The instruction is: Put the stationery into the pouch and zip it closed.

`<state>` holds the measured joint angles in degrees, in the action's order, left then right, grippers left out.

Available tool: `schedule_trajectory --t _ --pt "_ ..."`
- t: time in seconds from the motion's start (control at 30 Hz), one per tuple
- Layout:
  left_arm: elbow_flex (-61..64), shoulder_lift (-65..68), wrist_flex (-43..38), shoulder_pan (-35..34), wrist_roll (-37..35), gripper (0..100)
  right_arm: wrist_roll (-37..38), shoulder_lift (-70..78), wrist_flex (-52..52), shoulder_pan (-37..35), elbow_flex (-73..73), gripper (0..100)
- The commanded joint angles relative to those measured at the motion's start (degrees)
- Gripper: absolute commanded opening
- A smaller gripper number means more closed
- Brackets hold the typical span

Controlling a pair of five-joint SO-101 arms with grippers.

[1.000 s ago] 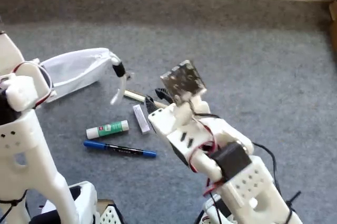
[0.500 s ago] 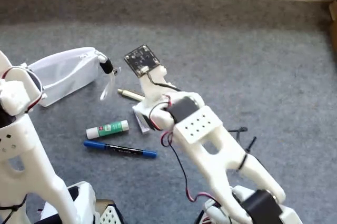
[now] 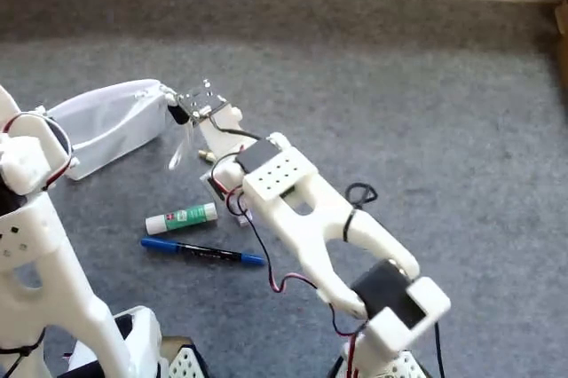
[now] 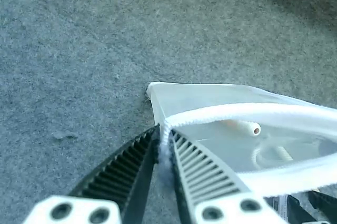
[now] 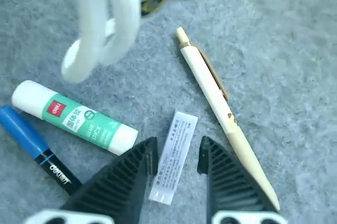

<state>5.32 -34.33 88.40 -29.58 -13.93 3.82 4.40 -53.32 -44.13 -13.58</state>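
My left tool (image 4: pixel 164 153) is clamped on the rim of the pouch (image 4: pixel 210 103), I reckon to prop the mouth open and stop the bag sliding when stuff goes in. My right tool (image 5: pixel 177 149) has its jaws apart, straddling the little white eraser (image 5: pixel 174 161). The cream pen (image 5: pixel 218 108) is just off one jaw, the glue stick (image 5: pixel 73 121) and blue marker (image 5: pixel 29 140) off the other, all loose on the worktop (image 3: pixel 426 103). The high view gives me the layout, but the arm sits over that spot, so the wrist cam confirms the line-up.
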Motion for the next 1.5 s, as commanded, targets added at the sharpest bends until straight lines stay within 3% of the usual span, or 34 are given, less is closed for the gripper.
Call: schedule_trajectory --t 0.0,0.67,0.8,0.97,1.17,1.47 --pt "-0.1 -0.9 -1.0 -0.5 -0.4 1 0.2 4.0 0.0 -0.7 7.2 13.1" --pt "-0.1 -0.9 -1.0 -0.5 -0.4 1 0.2 20.0 -0.3 1.5 14.5 13.1" --pt "-0.1 -0.9 -1.0 -0.5 -0.4 1 0.3 19.9 -0.4 1.5 14.2 11.4" --pt "-0.1 -0.9 -1.0 -0.5 -0.4 1 0.5 19.6 -0.5 1.6 14.3 0.2" --pt "-0.1 -0.9 -1.0 -0.5 -0.4 1 0.5 18.9 -8.2 2.2 14.5 0.5" --pt "-0.1 -0.9 -1.0 2.3 -2.6 1 0.6 5.6 -13.6 6.6 13.3 0.5"
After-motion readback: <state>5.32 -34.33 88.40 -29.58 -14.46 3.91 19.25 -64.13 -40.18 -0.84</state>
